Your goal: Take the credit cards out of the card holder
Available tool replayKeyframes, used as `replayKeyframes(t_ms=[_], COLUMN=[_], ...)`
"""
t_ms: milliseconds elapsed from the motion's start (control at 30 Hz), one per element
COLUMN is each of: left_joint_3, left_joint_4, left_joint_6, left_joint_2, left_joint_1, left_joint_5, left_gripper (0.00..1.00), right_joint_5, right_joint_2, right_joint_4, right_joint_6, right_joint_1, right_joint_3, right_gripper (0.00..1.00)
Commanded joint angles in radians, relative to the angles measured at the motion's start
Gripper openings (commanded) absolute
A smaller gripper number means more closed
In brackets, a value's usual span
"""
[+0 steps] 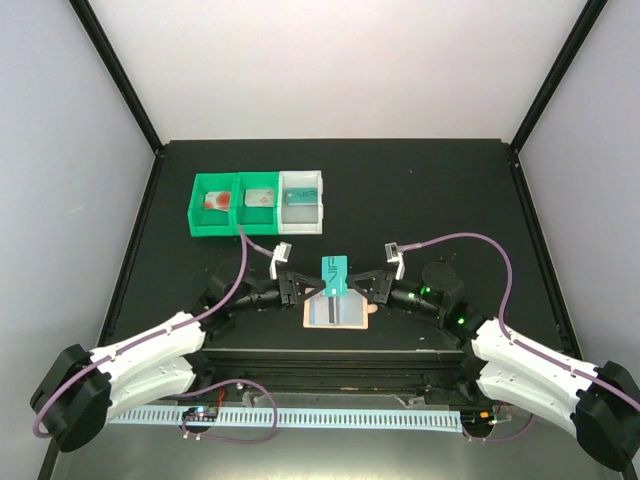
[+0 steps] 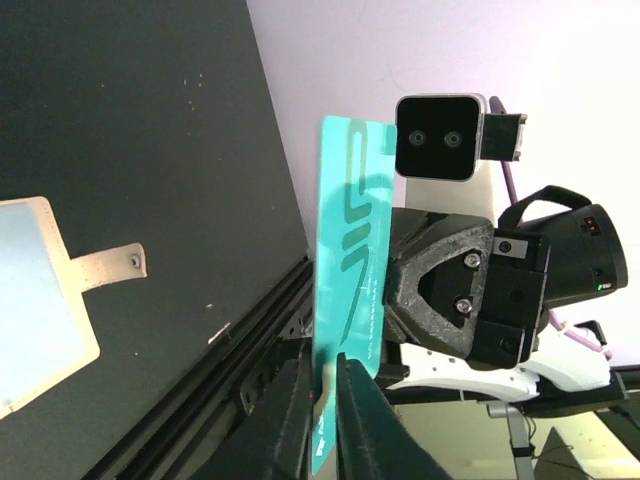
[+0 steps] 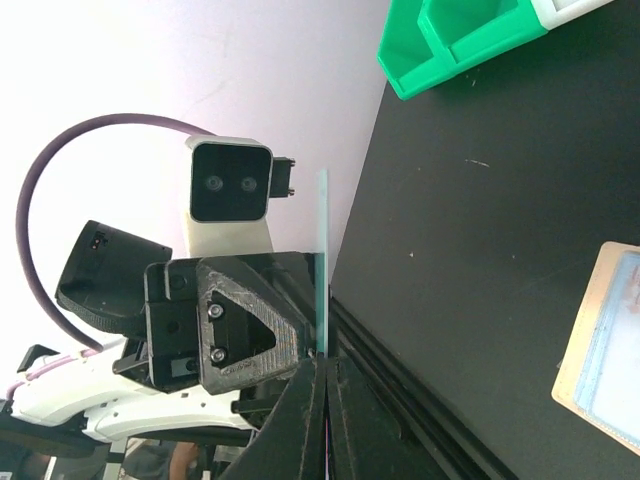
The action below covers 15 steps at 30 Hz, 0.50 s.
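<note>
**Credit card [image 1: 334, 272] held by the right gripper, left gripper closing on it**

Top view: the teal credit card stands up between the left gripper [image 1: 314, 286] and the right gripper [image 1: 356, 286], over the far edge of the tan card holder [image 1: 338, 316]. The holder lies open on the matte black table [image 1: 450, 200]. Green bins [image 1: 232, 207] and a white bin [image 1: 302, 200] sit further back, with plain pale walls [image 1: 350, 60] all round.

Left wrist: its fingers [image 2: 292, 410] are closing around the card's lower end. The holder is flat on the table, off to the left.

Right wrist: the card shows edge-on, with this gripper's fingers [image 3: 305, 400] clamped tight on it.
</note>
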Motion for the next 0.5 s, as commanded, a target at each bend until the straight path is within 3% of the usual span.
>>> replayKeyframes(t_ms=[0,67,200,467], left_joint_3=[0.014,0.019,0.017,0.031], left_joint_4=[0.01,0.001,-0.018,-0.171], left_joint_6=[0.011,0.016,0.026,0.144], left_joint_2=[-0.026,-0.031,-0.063,-0.15], left_joint_1=[-0.007,-0.007,-0.008,0.001], left_joint_5=[0.013,0.027,0.03,0.076], left_gripper=[0.07,0.02,0.02,0.02], right_joint_5=[-0.017,-0.018,-0.025,-0.019], right_joint_2=[-0.018,-0.035,-0.06,-0.112], right_joint_4=[-0.001,-0.054,-0.1,-0.379], right_joint_6=[-0.026,-0.054,-0.1,-0.333], right_joint_1=[-0.004,-0.003,-0.004,-0.007], right_joint_3=[0.005,0.018,0.029,0.167], right_gripper=[0.01,0.01,0.06,0.16])
